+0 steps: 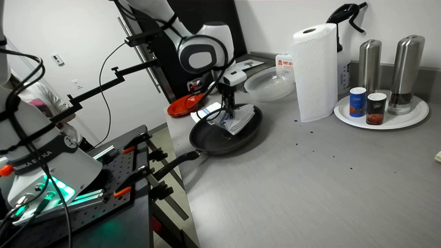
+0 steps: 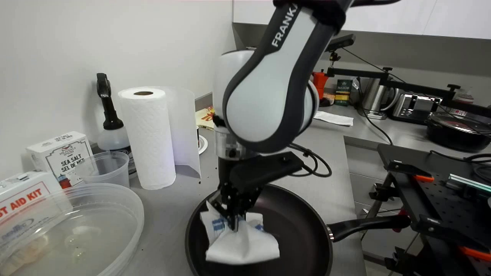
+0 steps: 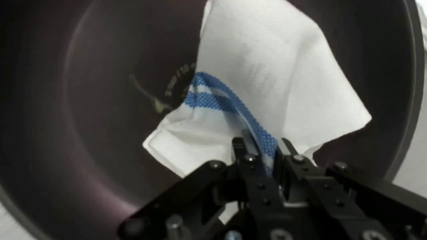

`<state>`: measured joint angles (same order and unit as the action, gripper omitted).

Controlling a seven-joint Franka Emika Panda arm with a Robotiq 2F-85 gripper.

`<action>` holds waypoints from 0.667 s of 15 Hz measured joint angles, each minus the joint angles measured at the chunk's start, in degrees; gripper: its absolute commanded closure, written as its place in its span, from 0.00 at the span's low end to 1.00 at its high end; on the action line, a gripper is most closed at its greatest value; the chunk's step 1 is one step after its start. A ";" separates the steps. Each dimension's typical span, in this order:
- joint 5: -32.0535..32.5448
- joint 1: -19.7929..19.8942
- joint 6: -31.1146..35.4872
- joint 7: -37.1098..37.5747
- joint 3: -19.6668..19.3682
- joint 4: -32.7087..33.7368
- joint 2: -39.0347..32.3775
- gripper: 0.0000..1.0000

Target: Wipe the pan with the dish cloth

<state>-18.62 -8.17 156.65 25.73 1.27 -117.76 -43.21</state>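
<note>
The black pan (image 1: 213,141) sits on the grey counter, its dark handle (image 1: 175,163) jutting past the counter edge. The pan also shows in an exterior view (image 2: 295,230) and fills the wrist view (image 3: 110,100). The white dish cloth with blue stripes (image 3: 253,60) is inside the pan, rumpled, and shows in both exterior views (image 1: 241,119) (image 2: 245,245). My gripper (image 3: 263,145) points down over the pan, shut on the cloth's striped fold. I cannot tell how firmly the cloth touches the pan floor. A small pale smear (image 3: 158,106) is on the pan floor beside the cloth.
A paper towel roll (image 1: 315,75) and a see-through plastic bowl (image 1: 270,84) stand near the pan. Red plates (image 1: 184,106) and a white, blue-striped fabric piece (image 1: 206,109) lie beyond its rim. A white plate (image 1: 415,119) holds shakers and mills.
</note>
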 measured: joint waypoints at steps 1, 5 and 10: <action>0.65 0.54 -0.07 -0.88 -1.15 -0.04 1.40 0.97; 3.84 3.04 -0.04 -2.50 -6.24 -0.20 6.13 0.97; 6.94 5.96 0.00 -2.51 -12.83 -0.34 8.32 0.97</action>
<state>-11.68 -2.21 156.65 23.22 -11.56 -118.10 -34.89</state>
